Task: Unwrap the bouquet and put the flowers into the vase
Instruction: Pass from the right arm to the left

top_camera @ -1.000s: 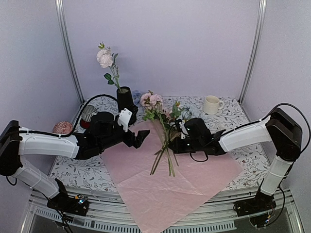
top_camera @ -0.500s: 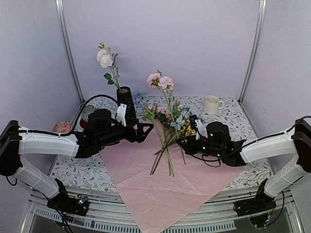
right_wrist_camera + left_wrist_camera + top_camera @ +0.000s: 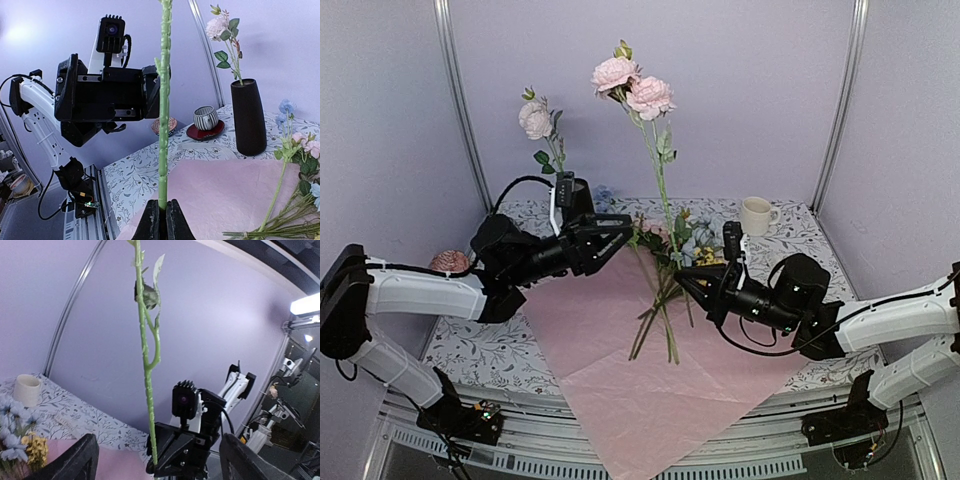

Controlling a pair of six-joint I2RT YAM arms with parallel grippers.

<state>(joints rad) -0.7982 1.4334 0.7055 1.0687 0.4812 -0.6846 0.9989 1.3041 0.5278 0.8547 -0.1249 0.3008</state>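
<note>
The right pincer (image 3: 160, 212) pinches the rose stem (image 3: 164, 100) above its foot, upright and right of the vase (image 3: 248, 117), while the spread left pincer (image 3: 618, 232), nearer the vase, faces it.

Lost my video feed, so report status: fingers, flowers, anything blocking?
Right fingers shut on pink rose stem, upright. Left fingers open near it. One rose in vase, others on paper. Left arm near vase.

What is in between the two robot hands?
One long green flower stem, standing upright. The right gripper pinches it above its bottom end, and the open left gripper faces it. Both wrist views show it.
</note>
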